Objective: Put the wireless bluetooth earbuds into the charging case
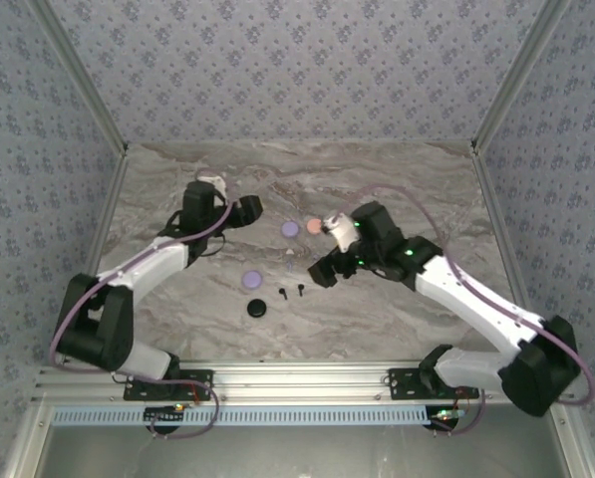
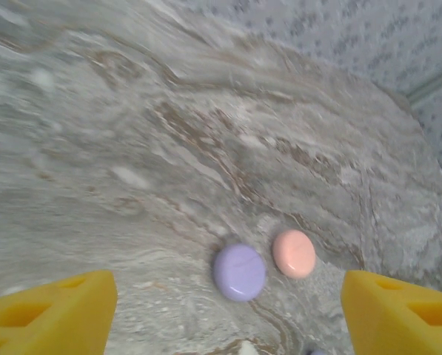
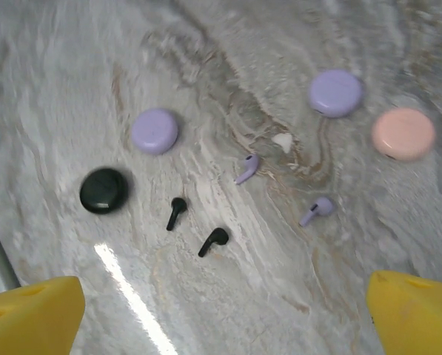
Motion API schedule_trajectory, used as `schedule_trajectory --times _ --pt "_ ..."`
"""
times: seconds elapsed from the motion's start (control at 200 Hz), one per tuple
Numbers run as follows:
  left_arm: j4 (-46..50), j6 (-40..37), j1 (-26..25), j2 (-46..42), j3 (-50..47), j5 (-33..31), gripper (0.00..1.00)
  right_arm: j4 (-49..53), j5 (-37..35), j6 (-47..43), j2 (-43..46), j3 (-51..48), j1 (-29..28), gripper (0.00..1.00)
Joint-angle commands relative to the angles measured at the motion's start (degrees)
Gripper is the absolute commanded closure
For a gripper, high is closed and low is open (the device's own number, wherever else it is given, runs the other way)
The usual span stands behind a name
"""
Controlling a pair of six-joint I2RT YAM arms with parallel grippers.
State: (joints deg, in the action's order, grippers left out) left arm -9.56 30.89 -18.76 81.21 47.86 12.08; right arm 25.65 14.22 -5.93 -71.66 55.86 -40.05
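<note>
Right wrist, black earbuds [image 3: 213, 242] (untouched) ahead between wide-spread right fingers [image 3: 417, 314], left fingers [image 2: 50, 310] likewise wide.

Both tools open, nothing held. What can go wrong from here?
1. One black bud lies flat, close beside the other; the right tool pinching one may knock its neighbour away.
2. Every disc looks shut, the black disc included, so a bud has nowhere to go until one is opened.
3. Two lilac discs, one pair of lilac buds: the wrong disc may get picked.
</note>
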Motion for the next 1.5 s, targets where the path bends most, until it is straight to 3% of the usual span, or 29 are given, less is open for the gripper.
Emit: schedule_trajectory --times 0.0,0.175,0.33,0.545,0.745,1.164,1.494 --pt "3.5 2.1 2.6 -4.6 -3.3 -0.3 0.2 -0.3 -2.8 -18.1 -7.0 4.1 -3.5 0.0" --pt "4.1 5.6 4.8 -11.1 -8.2 -1.6 0.15 -3.2 -1.7 -28.3 -21.6 11.9 -5.6 0.01" --pt "5.6 8.2 6.3 -14.3 -11.4 -2.8 0.12 -6.4 -5.6 -33.7 -32.7 19.7 -9.2 0.03" --pt "6.3 9.4 7.8 -17.6 -14.1 -3.0 0.09 -9.0 1.3 -37.0 -42.3 25.8 -11.0 0.12" --pt "8.1 8.9 8.2 -19.9 -14.4 -3.7 0.08 -6.4 5.2 -41.6 -47.2 28.8 -12.0 0.23" --pt "9.2 8.9 8.7 -21.0 -14.8 -4.4 0.08 -4.4 2.6 -41.3 -52.8 31.6 -13.5 0.35" --pt "9.3 8.9 8.7 -21.0 -14.6 -4.4 0.07 -4.9 0.2 -37.5 -52.2 30.0 -12.0 0.32"
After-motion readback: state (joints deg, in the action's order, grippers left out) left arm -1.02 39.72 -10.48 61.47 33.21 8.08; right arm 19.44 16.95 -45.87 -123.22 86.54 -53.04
